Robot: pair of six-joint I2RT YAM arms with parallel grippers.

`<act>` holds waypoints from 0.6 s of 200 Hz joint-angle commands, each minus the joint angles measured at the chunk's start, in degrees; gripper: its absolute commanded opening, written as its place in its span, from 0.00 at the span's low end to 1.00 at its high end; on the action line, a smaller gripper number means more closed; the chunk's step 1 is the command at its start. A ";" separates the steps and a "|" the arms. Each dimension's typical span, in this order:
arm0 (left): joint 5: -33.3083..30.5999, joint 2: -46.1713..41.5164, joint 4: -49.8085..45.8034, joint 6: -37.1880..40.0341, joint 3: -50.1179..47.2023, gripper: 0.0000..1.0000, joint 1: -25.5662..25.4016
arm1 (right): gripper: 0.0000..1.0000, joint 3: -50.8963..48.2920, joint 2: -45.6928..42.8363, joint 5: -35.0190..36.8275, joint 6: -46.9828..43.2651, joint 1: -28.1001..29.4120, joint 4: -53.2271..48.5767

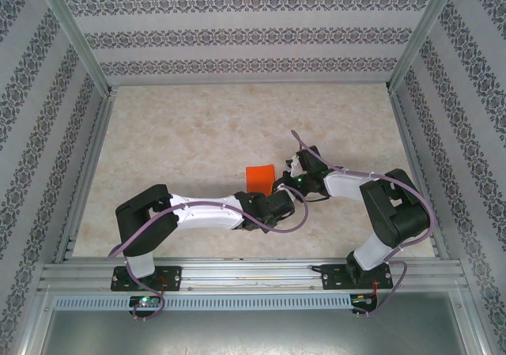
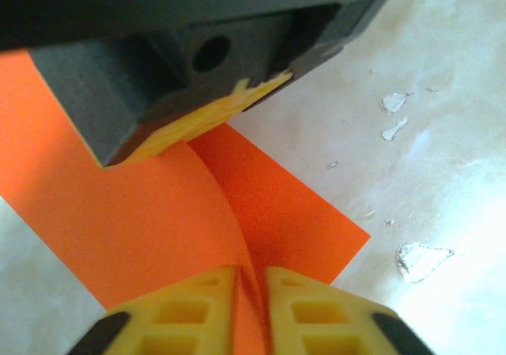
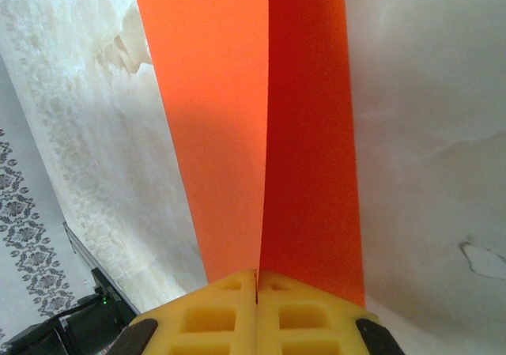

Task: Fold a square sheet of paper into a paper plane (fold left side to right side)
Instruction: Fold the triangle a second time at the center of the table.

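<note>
Beige marbled desk (image 1: 182,149), patterned wallpaper walls (image 1: 237,35) on three sides. Bright orange square sheet of paper (image 1: 258,176) sits about mid-desk, slightly toward the near edge. Part of it lies flat on the desk and part curls up off it as a flap. On my left wrist feed the left gripper (image 2: 249,304) is clenched on that flap, yellow fingers (image 2: 198,311) nearly together with orange pinched between them. My right wrist feed has the right gripper (image 3: 257,288) clamped tight too, paper running straight into the seam of its fingertips, a lit half and a shaded half meeting along a line. Both arms reach in from the near edge and meet at the sheet's near-right side. White scuffs (image 2: 395,102) mark the desk beside the paper.
</note>
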 commanded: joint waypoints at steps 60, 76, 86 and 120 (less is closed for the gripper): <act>5.12 -6.10 1.90 -4.24 -2.72 0.04 1.33 | 0.28 3.39 -7.46 2.87 -2.82 -3.44 -2.82; 7.63 -7.03 3.07 -5.76 -3.51 0.04 2.29 | 0.35 3.02 -10.21 4.02 -4.65 -5.19 -4.38; 9.58 -7.43 3.71 -6.83 -3.80 0.04 3.09 | 0.38 2.20 -12.38 4.86 -5.91 -6.33 -5.03; 15.97 -8.92 7.19 -10.93 -6.14 0.04 5.84 | 0.43 -2.86 -20.01 5.70 -9.10 -10.55 -5.91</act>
